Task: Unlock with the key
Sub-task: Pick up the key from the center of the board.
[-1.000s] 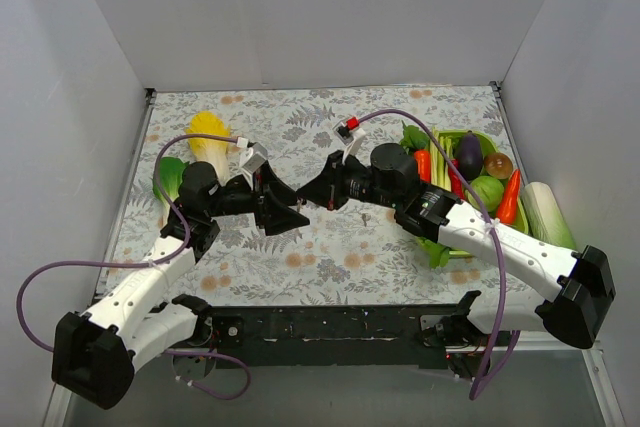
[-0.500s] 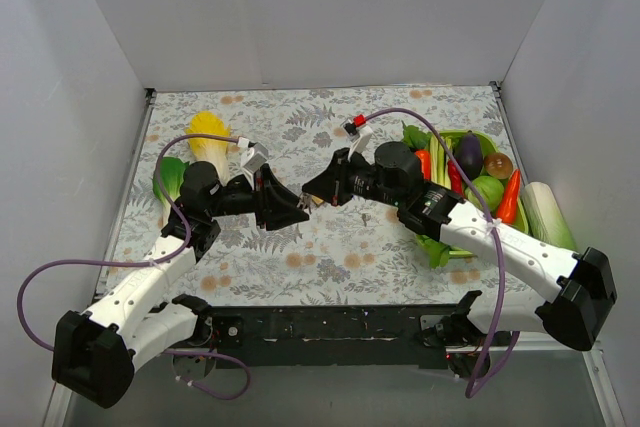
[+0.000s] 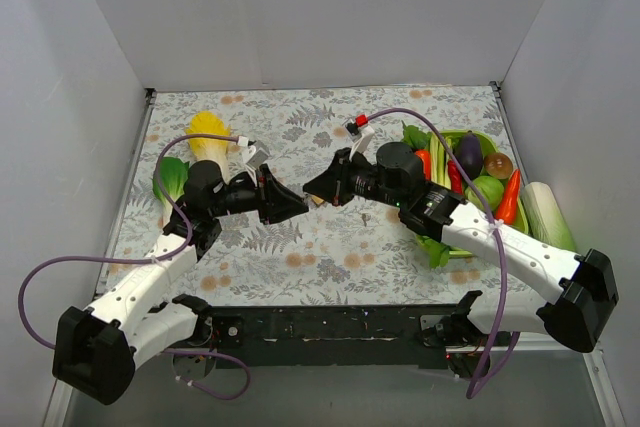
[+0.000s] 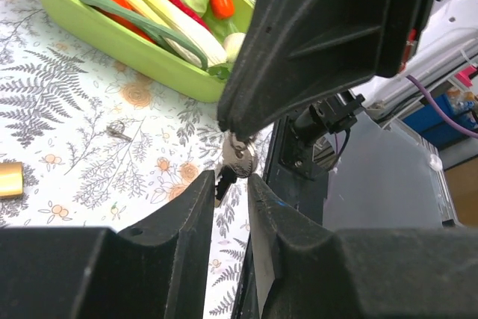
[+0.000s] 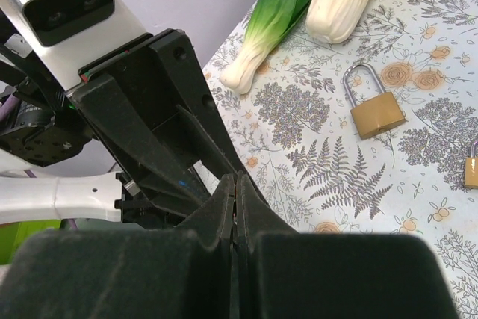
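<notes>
1. The right fingers are clenching the key by its round head. It is hanging in the air over the middle of the desk, its lower end pointing toward 7 o'clock in the left wrist view.
2. The left fingers are standing narrowly parted around that lower end. A gap is showing beside it, so they are not looking clamped on it.
3. The key is looking small, stiff, light and slick — likely to twist in a loose pinch. I am judging the flat head the best hold, leaving the blade free.
4. A brass padlock is lying flat on the desk at 2 o'clock from the right fingers in the right wrist view, well apart from the key. Being heavier and free to slide, it is probably needing bracing by its body.
</notes>
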`<state>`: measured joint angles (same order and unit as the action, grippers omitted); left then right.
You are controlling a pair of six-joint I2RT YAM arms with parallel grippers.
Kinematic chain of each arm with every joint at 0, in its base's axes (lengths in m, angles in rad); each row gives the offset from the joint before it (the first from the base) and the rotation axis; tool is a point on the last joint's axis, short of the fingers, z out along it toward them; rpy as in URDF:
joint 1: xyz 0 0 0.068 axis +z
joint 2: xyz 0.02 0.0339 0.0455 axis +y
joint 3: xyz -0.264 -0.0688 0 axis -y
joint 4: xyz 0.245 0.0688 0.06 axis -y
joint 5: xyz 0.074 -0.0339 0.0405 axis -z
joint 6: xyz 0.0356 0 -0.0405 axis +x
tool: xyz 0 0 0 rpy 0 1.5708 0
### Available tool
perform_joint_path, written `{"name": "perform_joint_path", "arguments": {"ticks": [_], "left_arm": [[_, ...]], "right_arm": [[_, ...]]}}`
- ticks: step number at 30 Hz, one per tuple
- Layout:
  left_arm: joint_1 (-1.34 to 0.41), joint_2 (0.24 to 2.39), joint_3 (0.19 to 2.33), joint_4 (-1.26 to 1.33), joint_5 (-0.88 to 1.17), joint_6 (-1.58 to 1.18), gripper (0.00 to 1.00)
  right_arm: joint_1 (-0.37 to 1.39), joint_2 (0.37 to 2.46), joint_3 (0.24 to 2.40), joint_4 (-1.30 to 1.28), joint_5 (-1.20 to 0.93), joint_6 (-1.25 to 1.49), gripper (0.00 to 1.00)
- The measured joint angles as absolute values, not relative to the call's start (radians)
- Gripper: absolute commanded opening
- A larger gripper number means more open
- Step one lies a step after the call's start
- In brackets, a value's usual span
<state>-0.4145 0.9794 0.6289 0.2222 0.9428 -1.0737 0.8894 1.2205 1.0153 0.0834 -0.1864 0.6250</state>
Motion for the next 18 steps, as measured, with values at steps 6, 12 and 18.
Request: {"name": "perform_joint_path", "arguments": {"ticks": [6, 12, 18], "left_arm": [[-0.414, 0.985, 0.63, 0.184, 0.865, -1.055, 0.26], [-0.414, 0.982, 0.63, 0.176, 0.826, -1.047, 0.25], [-0.414, 0.983, 0.63, 0.179, 0.836, -1.052, 0.27]], "right_arm": [[0.889, 1.22, 0.997, 0.085, -0.187, 0.628, 0.01], [0.886, 1.219, 0.997, 0.093, -0.193, 0.634, 0.01], [0.886, 1.22, 0.997, 0.107, -0.201, 0.648, 0.01]]}}
